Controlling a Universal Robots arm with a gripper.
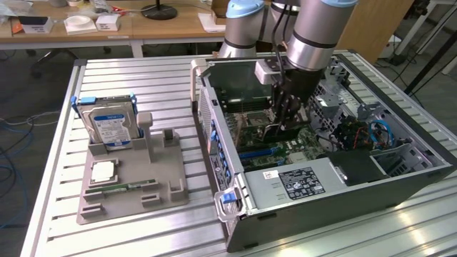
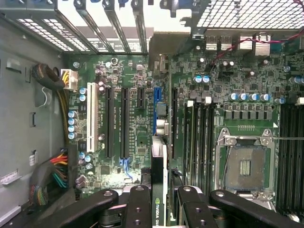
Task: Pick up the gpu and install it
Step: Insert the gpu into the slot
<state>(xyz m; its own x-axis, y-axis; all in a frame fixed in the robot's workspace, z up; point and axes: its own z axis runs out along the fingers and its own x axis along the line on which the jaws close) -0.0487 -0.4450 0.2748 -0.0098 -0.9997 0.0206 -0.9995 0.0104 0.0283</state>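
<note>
Big ribbed aluminium surface (image 1: 143,80) carries everything here, and the largest thing on it is the open black computer tower case (image 1: 400,184), lying on its side toward the exterior view's right edge of the surface, its insides facing up. The grey-and-silver robot arm (image 1: 314,32) comes down from above straight into that case. Inside, the green motherboard (image 2: 137,137) is laid bare: long black expansion slots, one white slot, a blue slot, and the silver empty processor socket (image 2: 244,164) off to one side with black memory slots flanking it. A silver power supply box with a black label (image 1: 296,182) sits at the case's near end.

Over toward the exterior view's left edge of the surface sits a grey plastic parts holder (image 1: 132,182). Standing upright in it is a boxy silver hard drive with a blue-and-white label (image 1: 108,126); lying flat at its near side is a slim green memory stick (image 1: 121,187).

Now the hand (image 2: 159,209): its black fingers (image 2: 137,204) are closed narrow on the gpu (image 2: 158,180), a thin black card held on edge, green lettering on its face. The card hangs inside the case just above the motherboard, in line with the slot row near the blue slot. Whether it touches a slot, I cannot tell.
</note>
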